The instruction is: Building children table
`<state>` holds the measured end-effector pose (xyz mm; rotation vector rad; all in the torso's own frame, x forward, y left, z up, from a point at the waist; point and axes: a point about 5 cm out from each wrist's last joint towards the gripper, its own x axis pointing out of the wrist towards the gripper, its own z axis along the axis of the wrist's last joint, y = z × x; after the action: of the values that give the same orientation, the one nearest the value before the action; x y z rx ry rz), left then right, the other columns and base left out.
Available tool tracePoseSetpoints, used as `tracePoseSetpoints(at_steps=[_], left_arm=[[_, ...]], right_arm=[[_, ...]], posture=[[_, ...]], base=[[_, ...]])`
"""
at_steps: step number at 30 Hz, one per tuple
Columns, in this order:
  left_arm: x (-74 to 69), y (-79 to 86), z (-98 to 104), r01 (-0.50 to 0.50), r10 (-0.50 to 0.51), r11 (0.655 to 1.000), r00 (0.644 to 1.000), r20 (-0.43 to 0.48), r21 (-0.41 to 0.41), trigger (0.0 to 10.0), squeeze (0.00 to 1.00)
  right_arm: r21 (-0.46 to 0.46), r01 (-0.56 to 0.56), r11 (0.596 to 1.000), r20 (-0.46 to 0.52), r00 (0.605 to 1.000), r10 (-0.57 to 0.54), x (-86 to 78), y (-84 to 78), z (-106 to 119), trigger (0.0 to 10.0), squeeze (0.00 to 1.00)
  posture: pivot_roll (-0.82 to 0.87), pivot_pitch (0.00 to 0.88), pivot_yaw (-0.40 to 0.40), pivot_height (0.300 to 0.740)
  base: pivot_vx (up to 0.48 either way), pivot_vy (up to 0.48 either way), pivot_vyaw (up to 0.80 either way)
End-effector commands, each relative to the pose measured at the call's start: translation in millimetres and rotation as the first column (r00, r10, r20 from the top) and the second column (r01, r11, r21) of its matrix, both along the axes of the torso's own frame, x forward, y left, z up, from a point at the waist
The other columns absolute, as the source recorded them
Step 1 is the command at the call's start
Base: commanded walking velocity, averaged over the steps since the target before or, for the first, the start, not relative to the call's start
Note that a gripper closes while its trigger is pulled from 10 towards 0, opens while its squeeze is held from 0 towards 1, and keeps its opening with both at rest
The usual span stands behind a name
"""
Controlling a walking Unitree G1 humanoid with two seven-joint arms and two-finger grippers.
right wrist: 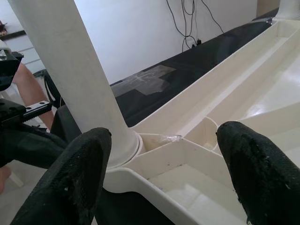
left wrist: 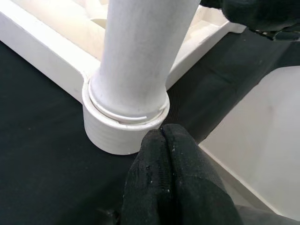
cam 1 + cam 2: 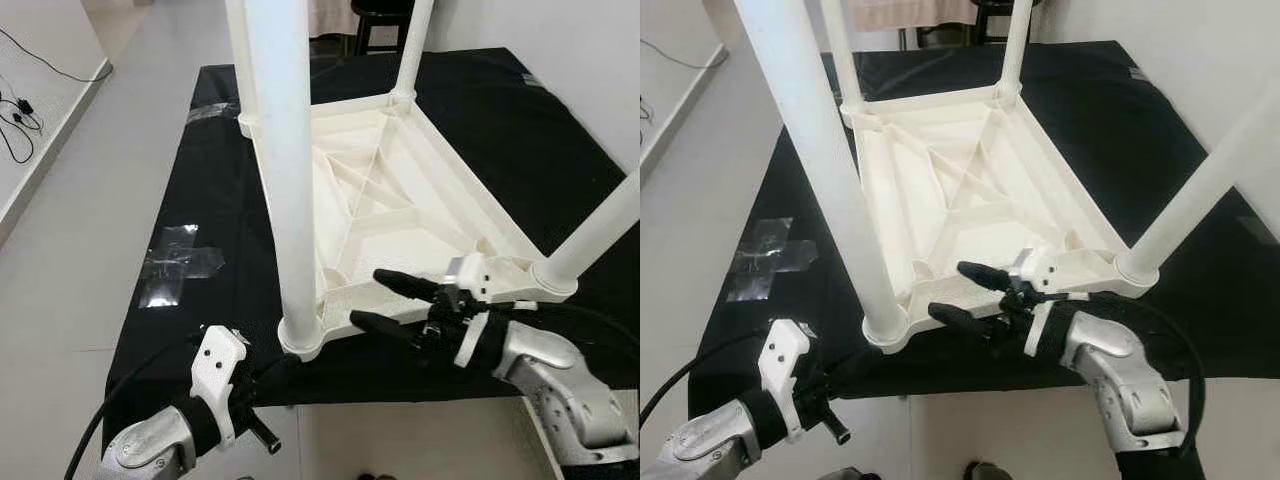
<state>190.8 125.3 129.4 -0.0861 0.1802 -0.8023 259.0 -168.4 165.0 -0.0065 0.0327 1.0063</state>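
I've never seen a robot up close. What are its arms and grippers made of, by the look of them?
Both arms are silver metal shells. Each ends in a white bracket, then two long black, rough-textured fingers: left gripper, right gripper. Black cables loop from both wrists.

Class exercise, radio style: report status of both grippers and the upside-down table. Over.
Left gripper shut, tips at near leg's socket. Right gripper open over table frame edge. All four legs upright. Nothing in the way.
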Motion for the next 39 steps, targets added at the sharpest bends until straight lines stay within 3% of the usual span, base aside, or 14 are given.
tracePoseSetpoints(at_steps=[1, 3, 7, 10, 17, 29, 32, 39], left_arm=[[-0.7, 1.1, 0, 0.011, -0.011, 1.000, 1.000, -0.006, 0.003, 10.0, 0.00], [1.1, -0.2, 0, 0.012, -0.012, 1.000, 1.000, -0.001, -0.002, 10.0, 0.00], [25.9, -16.2, 12, 0.024, -0.023, 1.000, 0.997, 0.076, -0.015, 10.0, 0.00], [35.1, -24.9, 21, 0.059, -0.054, 0.997, 0.993, 0.107, -0.041, 10.0, 0.00], [41.0, -37.4, 30, 0.137, -0.129, 0.989, 0.983, 0.133, -0.058, 10.0, 0.00], [43.9, -47.2, 30, 0.157, -0.144, 0.983, 0.981, 0.133, -0.094, 10.0, 0.00], [60.1, -47.3, 39, 0.061, -0.043, 0.994, 0.981, 0.189, -0.095, 10.0, 0.00], [78.2, -36.3, 45, -0.117, 0.134, 0.990, 0.963, 0.234, -0.083, 10.0, 0.00]], right_arm=[[0.009, 0.008, 1.000, 0.017, 1.000, -0.008, 3.1, 5.5, 1, 10.0, 0.00], [0.017, 0.025, 1.000, 0.024, 0.999, -0.026, 5.8, 5.2, 3, 10.0, 0.00], [0.030, 0.045, 0.999, 0.035, 0.998, -0.046, 10.3, 3.6, 6, 10.0, 0.00], [0.027, 0.039, 0.999, 0.034, 0.999, -0.040, 9.4, 2.8, 6, 10.0, 0.00], [0.044, 0.028, 0.999, 0.030, 0.999, -0.029, 6.5, 4.1, 7, 10.0, 0.00], [0.037, -0.009, 0.999, 0.021, 1.000, 0.009, 2.7, 6.9, 4, 10.0, 0.00], [0.040, 0.002, 0.999, 0.027, 1.000, -0.003, 5.4, 4.3, 7, 10.0, 0.00], [0.042, 0.002, 0.999, 0.025, 1.000, -0.003, 4.8, 4.4, 6, 10.0, 0.00]], posture=[[0.02, 0.140, 0.000, 0.740], [0.02, 0.140, -0.004, 0.740], [0.01, 0.134, -0.008, 0.740], [0.00, 0.134, -0.006, 0.740], [-0.01, 0.136, 0.006, 0.740], [-0.01, 0.128, 0.003, 0.740], [-0.02, 0.123, 0.004, 0.740], [-0.02, 0.121, 0.006, 0.740]], base=[[0.000, 0.000, 0.00], [0.000, 0.000, 0.00], [0.000, 0.000, 0.00], [0.000, 0.000, 0.00], [0.000, 0.000, 0.00], [0.000, 0.000, 0.00], [0.000, 0.000, 0.00], [0.000, 0.000, 0.00]])
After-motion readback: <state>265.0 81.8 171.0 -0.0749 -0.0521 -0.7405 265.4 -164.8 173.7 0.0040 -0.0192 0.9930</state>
